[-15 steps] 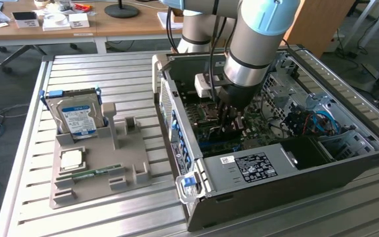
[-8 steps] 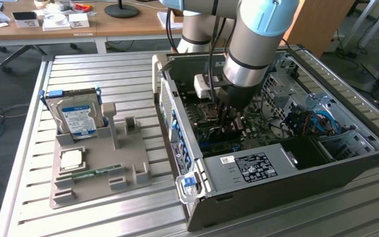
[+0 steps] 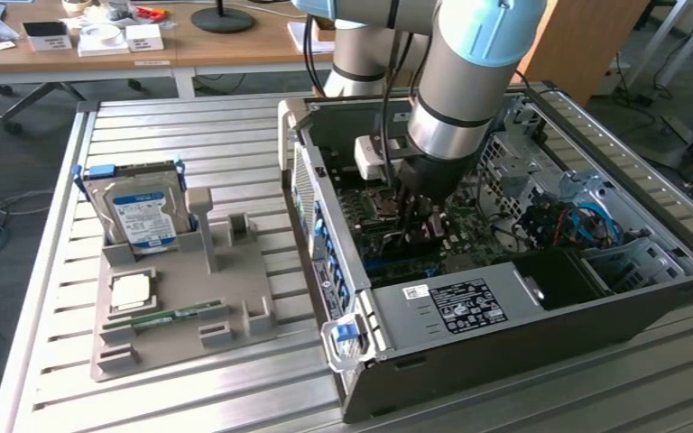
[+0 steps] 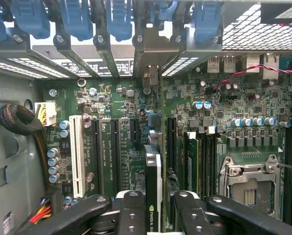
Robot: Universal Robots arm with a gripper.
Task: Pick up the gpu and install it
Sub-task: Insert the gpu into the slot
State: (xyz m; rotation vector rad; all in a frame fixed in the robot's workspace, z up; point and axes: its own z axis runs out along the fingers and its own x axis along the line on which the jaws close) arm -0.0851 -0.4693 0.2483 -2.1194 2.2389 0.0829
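Table (image 3: 202, 397): slatted metal bench; open PC case and grey parts tray on it, side by side, apart.
PC case (image 3: 540, 334): lying on its side, open face up; arm (image 3: 473, 72) reaches down into it from above.
PSU (image 3: 467, 307): at the case's near end, w/ label; well clear of the gripper.
Parts tray (image 3: 178, 316): on the exterior view's left of the case; holds hard drive (image 3: 142, 212) upright in a slot, CPU (image 3: 130, 290) flat, memory stick (image 3: 166, 317) standing on its long edge.
Motherboard (image 4: 116, 137): green, seen in wrist view; white PCI slot (image 4: 77, 154), dark expansion slots beside it, RAM sticks (image 4: 192, 156) seated, CPU socket (image 4: 246, 181) past those.
Obstacles: blue slot retainers (image 4: 119, 19) and rear slot brackets at the board's far edge; cable bundle (image 4: 18, 120) off to one side by the case wall.
Gpu (image 4: 153, 186): edge-on betw. the fingers, over the dark slots between the white PCI slot and RAM; long axis runs along the slots, far end twd the rear brackets. Whether seated: can't tell.
Gripper (image 4: 153, 215): black fingers (image 4: 131, 213) closed in on the gpu from both sides, gripping it.
Views: exterior shows arm, tray, whole case, gpu hidden behind the wrist; wrist view shows card, slots, finger grip.
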